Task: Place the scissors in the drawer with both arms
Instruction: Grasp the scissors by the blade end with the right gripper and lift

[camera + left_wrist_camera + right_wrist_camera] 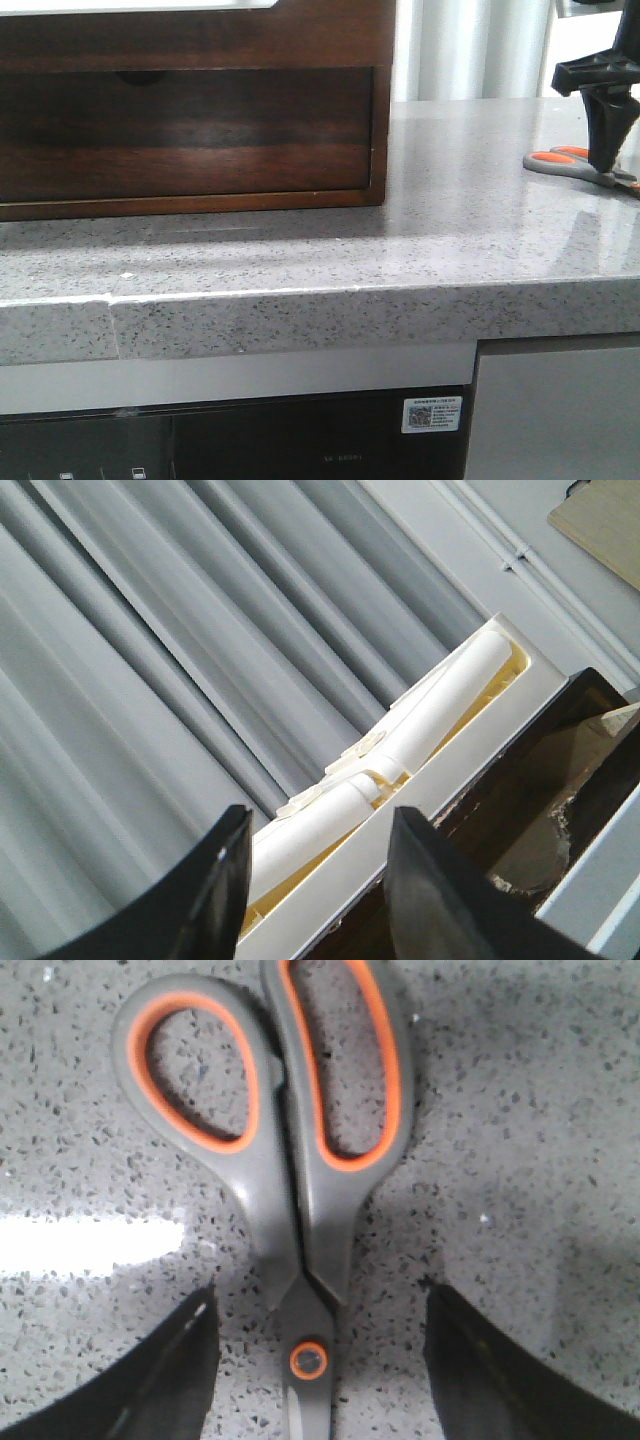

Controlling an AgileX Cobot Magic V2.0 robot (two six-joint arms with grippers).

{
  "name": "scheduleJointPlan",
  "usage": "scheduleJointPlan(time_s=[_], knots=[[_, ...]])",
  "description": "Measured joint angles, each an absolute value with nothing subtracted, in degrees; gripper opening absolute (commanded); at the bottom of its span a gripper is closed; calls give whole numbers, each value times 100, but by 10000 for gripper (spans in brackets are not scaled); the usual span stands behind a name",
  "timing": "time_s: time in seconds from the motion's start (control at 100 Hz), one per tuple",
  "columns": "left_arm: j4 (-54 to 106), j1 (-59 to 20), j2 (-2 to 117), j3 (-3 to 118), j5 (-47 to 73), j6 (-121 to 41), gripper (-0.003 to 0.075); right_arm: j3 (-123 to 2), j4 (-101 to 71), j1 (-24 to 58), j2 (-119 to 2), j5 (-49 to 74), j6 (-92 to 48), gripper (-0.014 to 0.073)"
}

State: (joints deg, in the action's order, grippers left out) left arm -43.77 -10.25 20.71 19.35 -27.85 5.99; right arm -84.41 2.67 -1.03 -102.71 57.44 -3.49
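On the speckled grey tabletop (300, 250), well to the right of the cabinet, the scissors (290, 1160) lay flat with the right pincer (320, 1360) straddling them near the pivot, its fingers spread and not yet touching. A good grasp probably meant dropping straight down and pinching just above the pivot screw, keeping the blades shut. The drawer (185, 130) sat closed, its contents hidden. The left pincer (315, 880) hung open, pointing at a white tray (480, 730) of white rolls.
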Motion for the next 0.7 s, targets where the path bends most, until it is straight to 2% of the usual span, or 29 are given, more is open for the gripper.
scheduleJointPlan(time_s=[0.56, 0.62, 0.7], knots=[[-4377, -1025, 2071, 1935, -2774, 599, 295, -8465, 90, -81, -10546, 5800, -569, 391], [-4377, -1025, 2071, 1935, -2774, 599, 295, -8474, 90, -73, -10549, 5800, -575, 365], [-4377, -1025, 2071, 1935, -2774, 599, 295, -8483, 78, -73, -10553, 5800, -575, 290]])
